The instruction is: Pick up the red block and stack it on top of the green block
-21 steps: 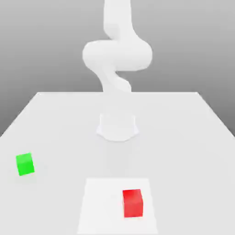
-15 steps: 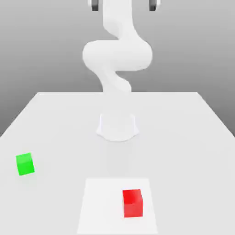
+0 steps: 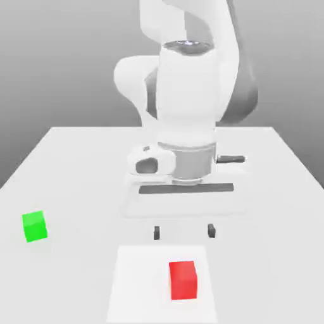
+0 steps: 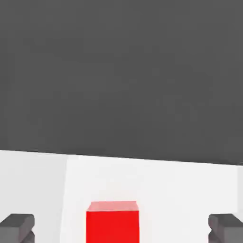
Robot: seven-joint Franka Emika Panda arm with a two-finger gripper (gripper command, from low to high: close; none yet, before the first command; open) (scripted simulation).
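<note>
I see my arm (image 3: 190,95) filling the centre and upper half of the exterior view, folded over with the wrist pointing straight down. The gripper (image 3: 184,232) hangs just below the frame's middle, its two dark fingertips (image 3: 157,233) spread wide apart (nothing between them), level with each other.

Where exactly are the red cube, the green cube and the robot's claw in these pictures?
red block (image 3: 183,280): exterior view, on its front face.
green block (image 3: 35,226): exterior view, on its front face.
gripper (image 3: 184,232): exterior view, midway between its two dark, open fingertips.
</note>
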